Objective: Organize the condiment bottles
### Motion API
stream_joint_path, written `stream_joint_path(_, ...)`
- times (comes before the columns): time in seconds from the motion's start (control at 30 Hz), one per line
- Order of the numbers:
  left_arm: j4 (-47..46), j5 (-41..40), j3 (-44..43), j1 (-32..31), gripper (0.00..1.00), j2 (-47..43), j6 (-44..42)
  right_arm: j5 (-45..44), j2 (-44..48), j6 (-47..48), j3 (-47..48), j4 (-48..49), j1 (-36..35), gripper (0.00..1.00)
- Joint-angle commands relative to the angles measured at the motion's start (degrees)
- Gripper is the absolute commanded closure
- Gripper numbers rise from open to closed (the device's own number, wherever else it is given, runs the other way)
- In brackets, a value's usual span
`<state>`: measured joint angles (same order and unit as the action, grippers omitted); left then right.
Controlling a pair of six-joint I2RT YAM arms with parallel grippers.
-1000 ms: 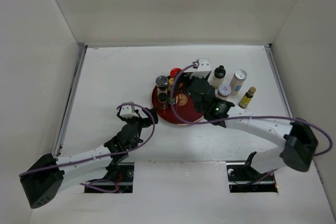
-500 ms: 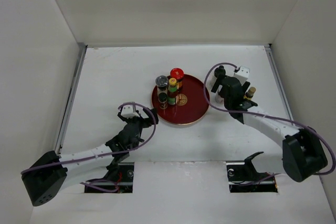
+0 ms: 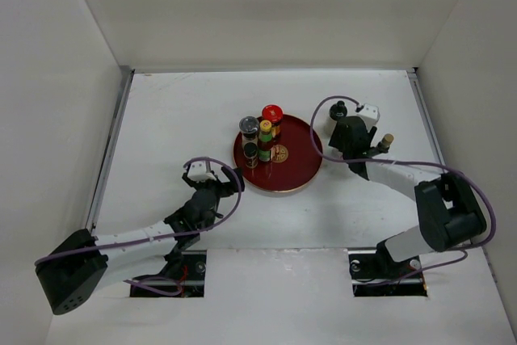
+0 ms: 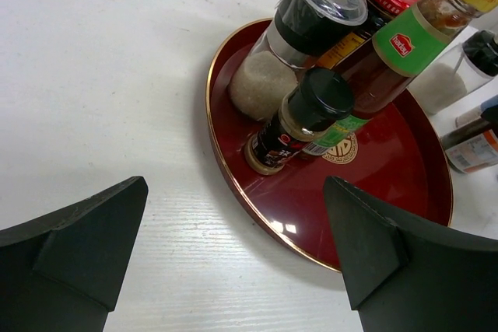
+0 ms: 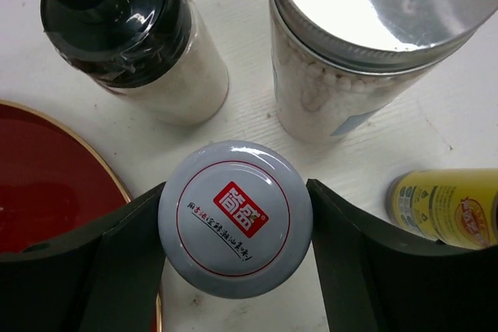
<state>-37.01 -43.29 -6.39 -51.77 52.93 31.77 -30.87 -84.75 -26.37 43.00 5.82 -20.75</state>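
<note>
In the right wrist view, my right gripper is shut on a white-capped jar with a red logo; both fingers press the cap's sides. It stands on the table beside the red tray. A black-capped shaker, a silver-lidded jar and a yellow-labelled bottle stand close around it. On the tray are a red-capped jar, a clear-topped grinder, a yellow-capped bottle and a small black-capped bottle. My left gripper is open and holds nothing, just off the tray's near left rim.
The right arm curves in from the near right, and its wrist hides the white-capped jar from above. White walls close the table on the left, back and right. The left arm lies low along the near left.
The right gripper left the tray, swung right to the bottles beside it, came down over the white-capped jar and closed on it. The left arm stayed still.
</note>
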Motion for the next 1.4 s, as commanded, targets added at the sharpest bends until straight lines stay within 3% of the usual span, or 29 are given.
stream_joint_path(0.0,-2.7,0.4,-1.2,0.3,0.0,0.1,0.8,-4.1,6.5,1.3,0.2,6.7,-2.6,0.45)
stream_joint_path(0.13,-2.9,0.0,-0.9,0.5,0.0,-0.9,0.8,-6.1,14.5,2.8,0.6,4.1,-8.2,0.49)
stream_joint_path(0.27,-2.8,-0.2,-0.3,0.7,0.0,-2.4,0.9,-5.3,15.9,0.0,2.6,2.1,-16.4,0.49)
stream_joint_path(0.5,-2.3,-1.9,1.9,2.7,0.0,-7.0,1.8,-6.9,3.7,-2.9,6.3,7.5,-32.2,0.47)
stream_joint_path(0.73,-1.9,-0.8,1.2,2.9,0.0,-5.0,2.5,-8.4,-6.4,-3.0,12.7,7.4,-37.6,0.44)
stream_joint_path(0.8,-1.9,-0.3,1.4,2.9,0.0,-5.8,2.5,-9.6,-7.9,-2.9,13.1,7.0,-38.8,0.36)
stream_joint_path(0.9,-1.9,-0.1,1.5,3.1,0.0,-5.6,2.7,-10.6,-7.4,-3.0,12.7,6.4,-39.0,0.13)
stream_joint_path(1.0,-1.9,0.1,1.5,3.1,0.0,-5.8,2.7,-10.6,-2.5,-2.8,10.4,6.3,-39.0,0.04)
stream_joint_path(1.1,-1.9,-0.2,1.6,3.1,0.0,-6.3,2.7,-10.2,5.6,-2.1,6.4,5.9,-36.1,0.01)
stream_joint_path(1.2,-1.9,0.0,1.6,2.9,0.0,-6.7,2.7,-7.6,11.1,-1.9,3.4,5.3,-28.7,0.0)
stream_joint_path(1.37,-2.7,-0.5,2.4,2.7,0.0,-7.8,2.8,-5.8,7.4,-1.1,8.5,2.5,-15.2,0.0)
